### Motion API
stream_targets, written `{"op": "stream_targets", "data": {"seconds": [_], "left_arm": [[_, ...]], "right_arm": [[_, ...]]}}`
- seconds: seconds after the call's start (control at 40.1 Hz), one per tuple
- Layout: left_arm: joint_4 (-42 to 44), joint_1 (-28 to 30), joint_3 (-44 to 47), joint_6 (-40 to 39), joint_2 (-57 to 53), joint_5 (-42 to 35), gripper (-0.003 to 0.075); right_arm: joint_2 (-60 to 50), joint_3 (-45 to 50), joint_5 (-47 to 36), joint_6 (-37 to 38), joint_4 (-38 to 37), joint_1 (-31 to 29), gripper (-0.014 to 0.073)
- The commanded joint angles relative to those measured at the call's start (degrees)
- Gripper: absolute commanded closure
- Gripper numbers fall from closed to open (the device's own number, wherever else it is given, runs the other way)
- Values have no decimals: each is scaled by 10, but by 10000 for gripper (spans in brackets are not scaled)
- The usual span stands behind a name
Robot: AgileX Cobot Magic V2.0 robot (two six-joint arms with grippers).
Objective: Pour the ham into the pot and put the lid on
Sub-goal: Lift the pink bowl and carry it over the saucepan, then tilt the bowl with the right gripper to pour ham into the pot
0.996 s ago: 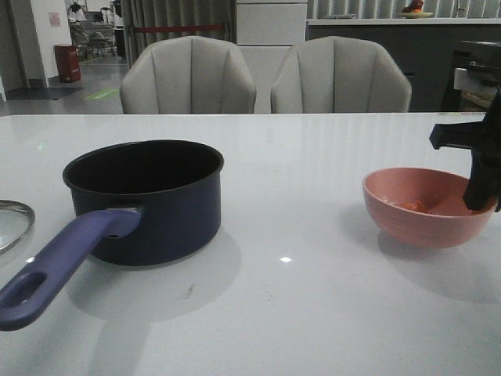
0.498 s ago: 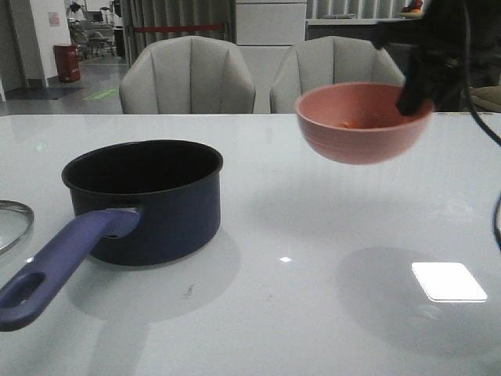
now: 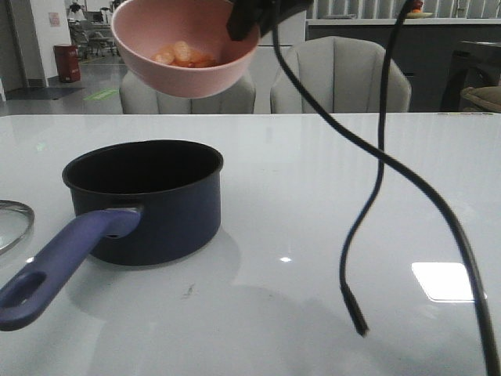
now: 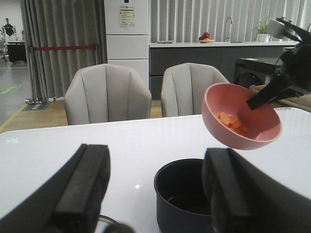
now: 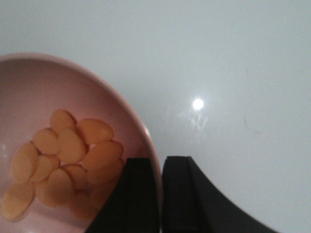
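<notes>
My right gripper (image 3: 244,19) is shut on the rim of the pink bowl (image 3: 184,55) and holds it tilted high above the navy pot (image 3: 145,196). Orange-pink ham pieces (image 3: 182,53) lie in the bowl; they also show in the right wrist view (image 5: 63,160) and the left wrist view (image 4: 232,121). The pot stands upright on the white table (image 3: 329,204), its purple-blue handle (image 3: 59,266) pointing to the front left. Only the edge of the glass lid (image 3: 14,223) shows at the far left. My left gripper (image 4: 155,189) is open and empty, near the pot (image 4: 182,194).
A black cable (image 3: 383,172) hangs from the right arm down over the table's right half. Two grey chairs (image 3: 188,78) stand behind the table's far edge.
My right gripper has lifted the pink bowl from the table at the right and carried it up and left to above the pot, tilting it. The pot and lid have not moved.
</notes>
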Motion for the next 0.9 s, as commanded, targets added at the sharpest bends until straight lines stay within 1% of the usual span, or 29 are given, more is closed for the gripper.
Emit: {"op": "stream_targets", "data": {"seconds": [0.0,0.075,0.174,0.274,0.374,0.448,0.548,0.648,0.822,0.872], "left_arm": [[-6,-4,-16,-5,8,-49,265],[-6,-4,-16,-5,8,-49,265],[-6,-4,-16,-5,8,-49,265],[-6,-4,-16,-5,8,-49,265],[-6,-4,-16,-5,8,-49,265],[-6,-4,-16,-5,8,-49,265],[-6,-4,-16,-5,8,-49,265],[-6,-4,-16,-5,8,-49,265],[-6,-4,-16,-5,8,-49,265],[-6,-4,-16,-5,8,-49,265]], "right_arm": [[-25,-4,-129,-7,-31,8,456],[-25,27,-205,-7,-53,12,456],[-25,86,-344,-7,-79,15,456],[-19,157,-510,-11,-83,16,456],[1,207,-671,-41,-83,16,456],[25,224,-762,-73,-85,16,456],[52,229,-822,-118,-110,21,456],[78,229,-884,-184,-131,32,456],[104,229,-970,-361,-126,64,456],[112,229,-989,-401,-126,72,456]]}}
